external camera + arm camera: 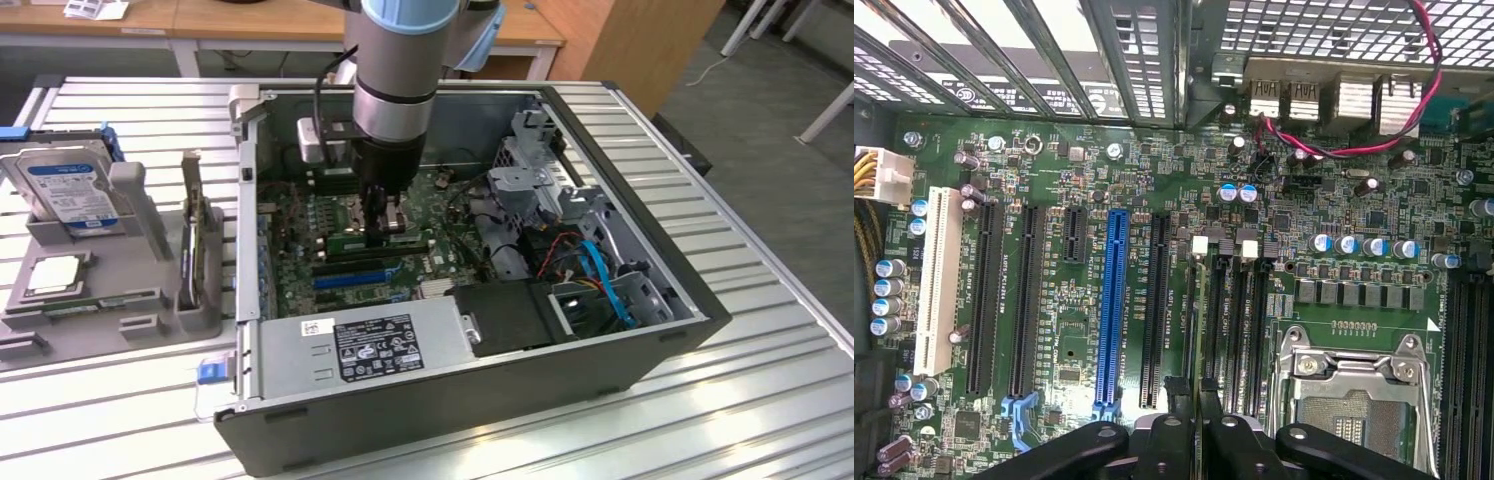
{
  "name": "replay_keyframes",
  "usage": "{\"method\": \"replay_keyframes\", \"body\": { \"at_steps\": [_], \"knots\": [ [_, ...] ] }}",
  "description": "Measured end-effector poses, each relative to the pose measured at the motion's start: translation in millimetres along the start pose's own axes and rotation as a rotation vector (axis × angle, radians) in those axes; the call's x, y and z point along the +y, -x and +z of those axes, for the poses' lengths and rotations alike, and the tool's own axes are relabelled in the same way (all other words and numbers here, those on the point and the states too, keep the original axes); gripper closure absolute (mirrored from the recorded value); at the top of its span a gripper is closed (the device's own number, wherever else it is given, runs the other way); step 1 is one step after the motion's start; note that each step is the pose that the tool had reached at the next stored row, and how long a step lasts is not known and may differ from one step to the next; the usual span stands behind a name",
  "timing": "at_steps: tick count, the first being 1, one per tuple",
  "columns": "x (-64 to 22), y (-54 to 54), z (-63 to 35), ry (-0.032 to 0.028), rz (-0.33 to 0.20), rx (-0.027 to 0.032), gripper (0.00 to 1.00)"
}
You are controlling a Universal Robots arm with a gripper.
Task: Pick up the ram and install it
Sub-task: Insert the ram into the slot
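Green and thin, the ram (1194, 335) shows edge-on in the wrist view, a narrow strip clamped between the 2 black fingers (1176, 430) of the gripper (1194, 405), which stand close together on it. It sits just over the black memory slots (1239, 310) with their white end latches, beside the square metal CPU socket (1354, 395). Whether it touches a slot I cannot tell. In the exterior view the ram (354, 241) reads as a long greenish bar under the gripper (387, 226), low inside the open computer case (441, 420); its chips are too small to make out.

Around it lies the green motherboard (1069, 330), studded with blue-topped cylinders and fine white printing that cannot be read. A long blue slot (1112, 310) runs between black ones, and 1 white slot (937, 280) lies further off. A pink cable (1414, 110) loops near the metal ports.

The grey power supply (367, 345) bears black and white labels, illegible. The case stands on a ribbed aluminium table (747, 410). At the exterior view's left a silver hard drive (67, 190) with a blue label stands in a grey holder (140, 215).
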State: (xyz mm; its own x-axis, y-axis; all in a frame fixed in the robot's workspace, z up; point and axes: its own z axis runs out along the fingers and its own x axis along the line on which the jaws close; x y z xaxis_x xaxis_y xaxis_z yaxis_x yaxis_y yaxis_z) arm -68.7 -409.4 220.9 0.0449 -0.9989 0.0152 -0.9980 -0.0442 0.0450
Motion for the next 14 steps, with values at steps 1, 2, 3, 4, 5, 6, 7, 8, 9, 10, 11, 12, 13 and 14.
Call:
{"method": "replay_keyframes", "body": {
  "at_steps": [1, 2, 3, 4, 5, 6, 7, 8, 9, 10, 11, 12, 13, 14],
  "knots": [
    [0.0, 0.0, 0.1, -0.0001, 0.0, -0.0002, 0.87],
    [0.0, -0.1, 0.1, -0.0001, 0.0, -0.0003, 0.87],
    [0.0, -0.3, 0.1, 0.0, 0.0, -0.0002, 0.87],
    [0.0, -0.4, 0.1, -0.0001, 0.0, -0.0002, 0.87],
    [0.0, -0.4, 0.1, -0.0001, 0.0, -0.0002, 0.87],
    [0.0, -0.4, 0.1, -0.0001, 0.0, -0.0002, 0.87],
    [0.0, -0.5, 0.2, 0.0, 0.0, -0.0001, 0.87],
    [0.0, -0.5, 0.8, -0.0002, 0.0, 0.0001, 0.87],
    [-0.1, -0.5, 1.9, -0.0004, 0.0, 0.0002, 0.87],
    [-0.2, -0.4, 2.9, -0.001, 0.0, 0.0001, 0.87],
    [-0.2, -0.4, 3.4, -0.0013, 0.0, 0.0002, 0.87],
    [-0.1, -0.5, 3.6, -0.0012, 0.0, 0.0004, 0.87],
    [-0.1, -0.5, 3.6, -0.0013, 0.0, 0.0004, 0.87],
    [-0.1, -0.5, 3.6, -0.0013, 0.0, 0.0004, 0.87]
  ]
}}
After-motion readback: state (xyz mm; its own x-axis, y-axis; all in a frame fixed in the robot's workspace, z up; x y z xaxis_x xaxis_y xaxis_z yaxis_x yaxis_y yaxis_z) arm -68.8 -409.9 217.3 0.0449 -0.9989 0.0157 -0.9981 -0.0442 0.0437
